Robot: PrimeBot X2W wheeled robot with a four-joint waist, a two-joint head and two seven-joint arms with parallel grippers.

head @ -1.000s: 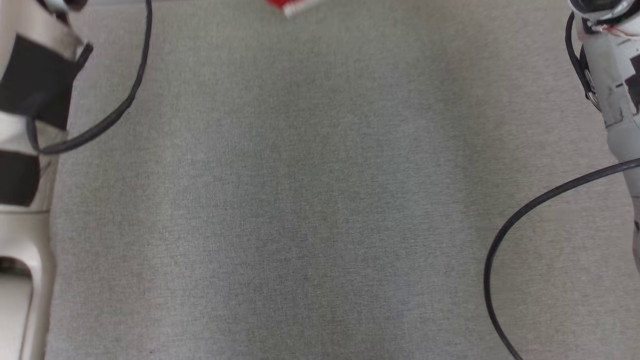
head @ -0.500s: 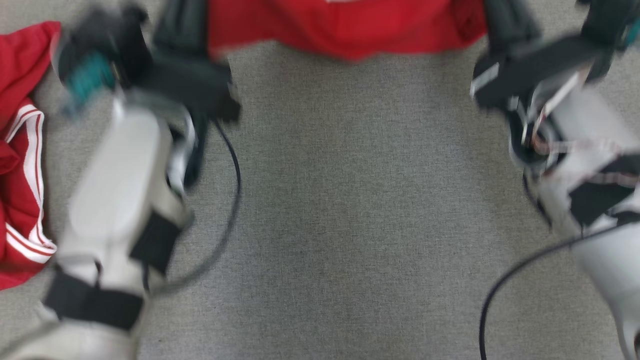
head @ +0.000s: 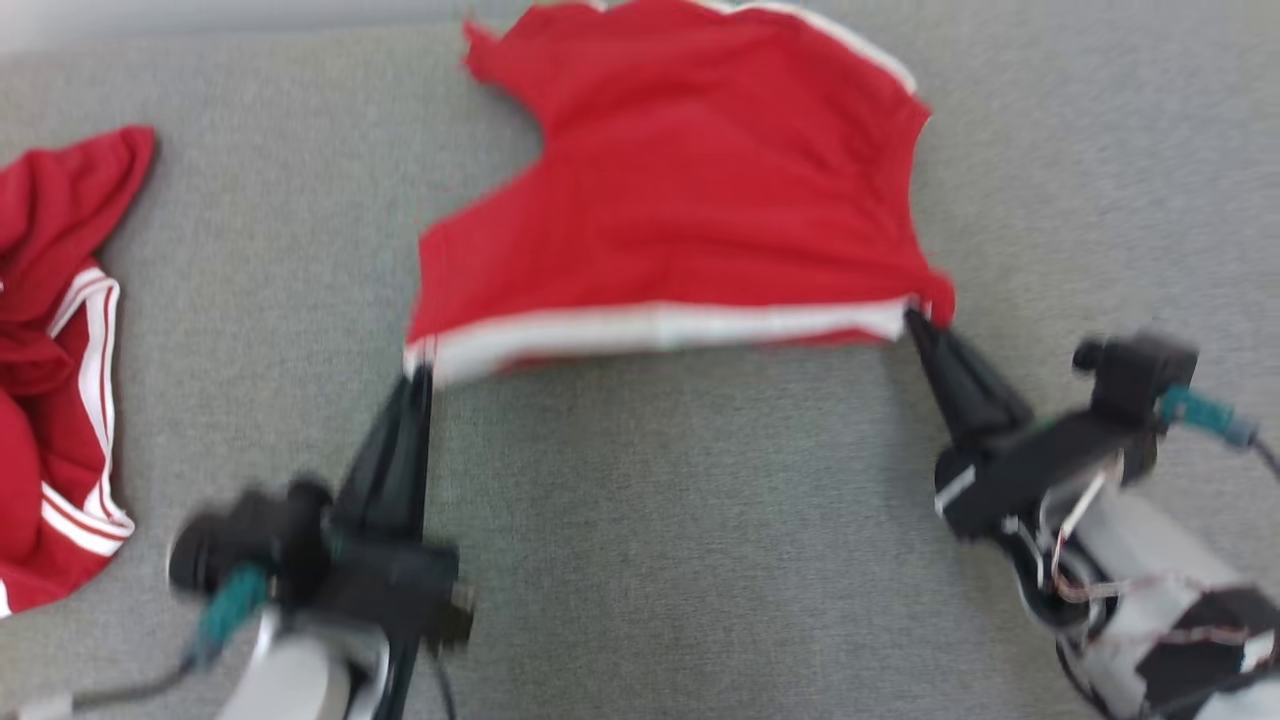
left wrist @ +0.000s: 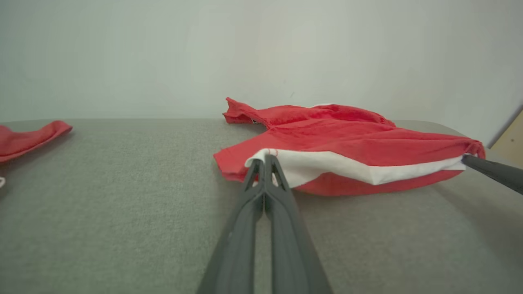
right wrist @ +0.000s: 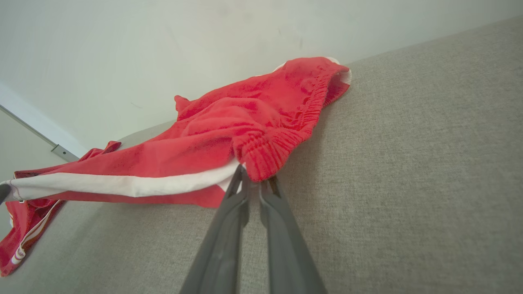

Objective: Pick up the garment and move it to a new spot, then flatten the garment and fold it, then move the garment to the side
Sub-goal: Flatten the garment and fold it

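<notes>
The step in hand looks to be spreading the garment [head: 700, 190] flat; it should go best if both arms draw the near edge evenly, level and taut, then lower it onto the grey surface [head: 650, 560] before letting go, lest it bunch; the left gripper [head: 422, 375] is pinched tight on the white-banded corner, the right gripper [head: 915, 318] clamped on the gathered elastic corner; the garment is red with a white band, its far part lying on the surface ahead, its near edge strung between the two; a second red garment [head: 55, 330] lies well apart at the left
</notes>
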